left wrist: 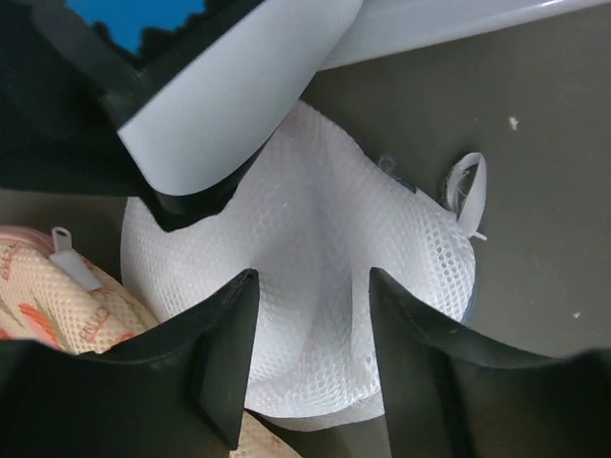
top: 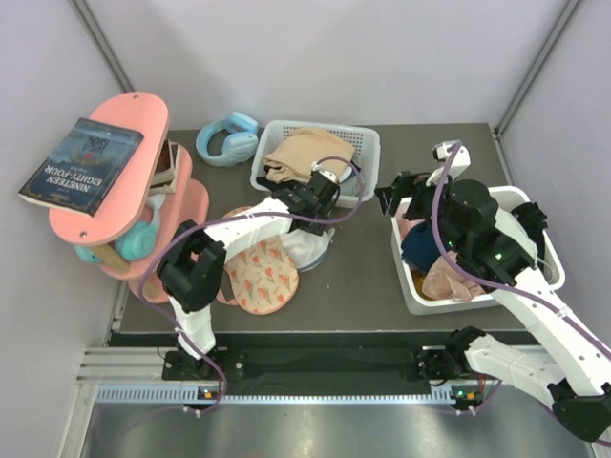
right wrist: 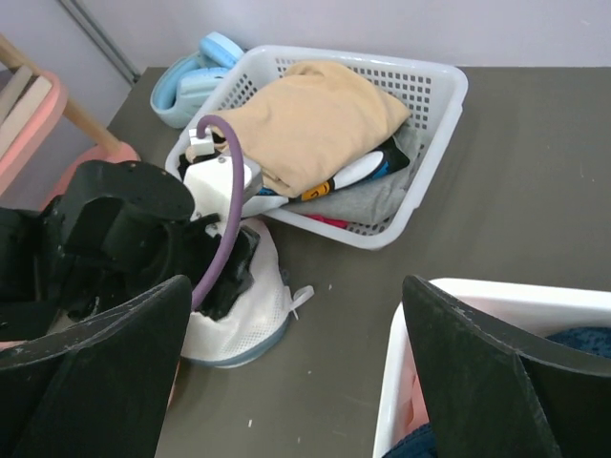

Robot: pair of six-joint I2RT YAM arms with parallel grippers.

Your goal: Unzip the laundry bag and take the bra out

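The laundry bag (top: 315,252) is a white mesh dome on the dark table, in front of the back basket. It fills the left wrist view (left wrist: 315,219), with a white loop tab (left wrist: 468,186) at its side. My left gripper (top: 307,222) is on top of it, closing, and the fingers (left wrist: 224,353) straddle a raised fold of mesh. The zippered pouch, peach with red flowers, lies on the table beside the bag's left; its edge shows in the left wrist view (left wrist: 48,301). My right gripper (top: 393,197) is open and empty over the right basket's rim, apart from the bag (right wrist: 250,315).
A white slatted basket (top: 368,143) with a tan garment (top: 305,153) stands right behind the bag. Another white basket (top: 410,281) with clothes is at the right. Blue headphones (top: 227,139) lie at the back. A pink shelf (top: 105,205) with a book stands at the left.
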